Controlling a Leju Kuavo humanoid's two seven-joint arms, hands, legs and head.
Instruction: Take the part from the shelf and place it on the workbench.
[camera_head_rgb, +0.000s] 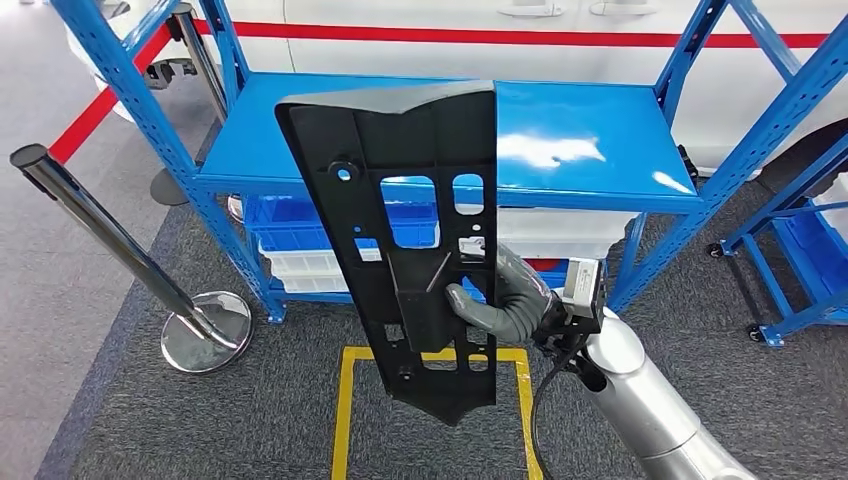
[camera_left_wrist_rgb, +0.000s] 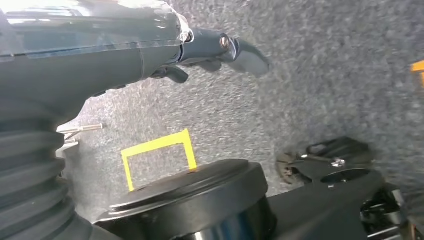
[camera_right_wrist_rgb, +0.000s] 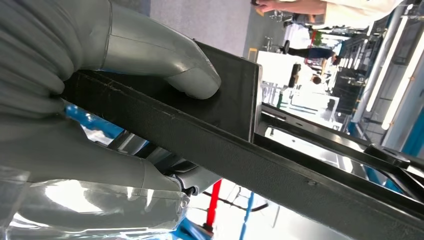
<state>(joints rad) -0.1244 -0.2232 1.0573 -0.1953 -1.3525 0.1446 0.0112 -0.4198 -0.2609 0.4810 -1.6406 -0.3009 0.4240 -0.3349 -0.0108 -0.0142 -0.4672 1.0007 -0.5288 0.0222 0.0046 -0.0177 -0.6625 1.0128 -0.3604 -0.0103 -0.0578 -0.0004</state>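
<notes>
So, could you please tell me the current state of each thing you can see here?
Black part: held upright, lifted clear of the shelf.
Right hand: grips the part near its lower half, thumb pressed on its face.
Left hand: holds nothing, hanging over the carpet.
Blue shelf: top level bare and glossy.
Blue bins: stored on a lower level.
Post: standing on its base.

Head view: high, facing forward and down at shelf and carpet. Left wrist view: close behind left hand, facing carpet (yellow floor mark shared with head view). Right wrist view: tight on part.
</notes>
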